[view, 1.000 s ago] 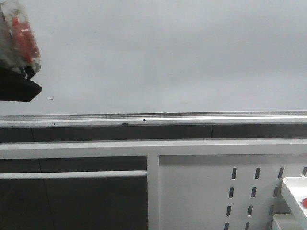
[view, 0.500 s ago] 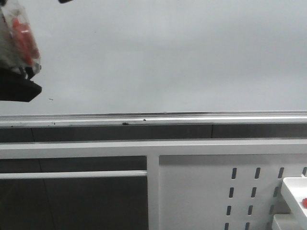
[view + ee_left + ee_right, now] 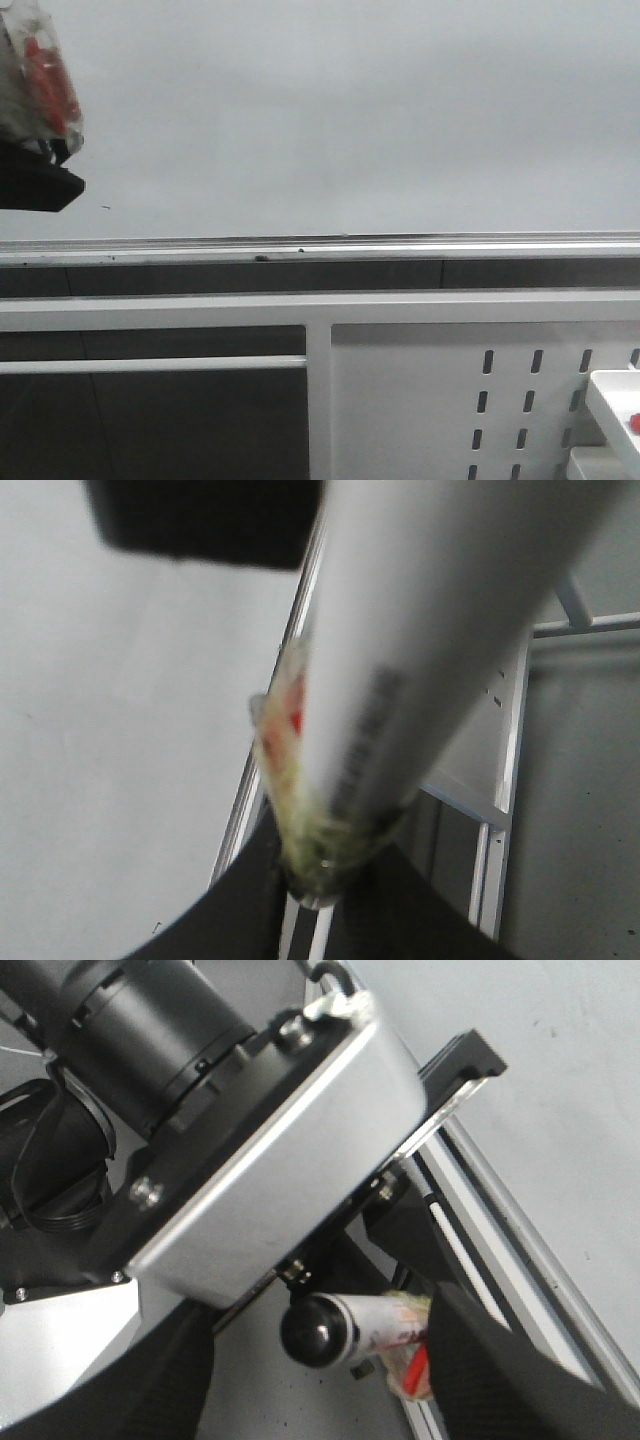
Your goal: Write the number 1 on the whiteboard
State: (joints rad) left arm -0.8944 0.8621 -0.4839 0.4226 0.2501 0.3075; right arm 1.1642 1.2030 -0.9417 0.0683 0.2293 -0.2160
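Note:
The whiteboard (image 3: 350,120) fills the upper front view, with its silver rail (image 3: 400,245) along the lower edge. No black stroke of a number 1 shows on it, only tiny specks. My left gripper (image 3: 320,880) is shut on a white marker pen (image 3: 430,630) wrapped in tape with a red blob. The pen also shows at the far left of the front view (image 3: 40,80), close to the board. My right gripper (image 3: 320,1400) is open. Its fingers stand wide apart on either side of the pen's black end (image 3: 315,1330), beside the left arm.
A white perforated panel (image 3: 450,400) with slots and a white frame bar (image 3: 200,310) lie below the rail. A white tray (image 3: 612,395) holding a red bit sits at the lower right. The left arm's silver body (image 3: 270,1140) is right in front of my right gripper.
A dark object that showed at the top edge of the front view half a second ago is gone. The pen and left gripper have barely shifted.

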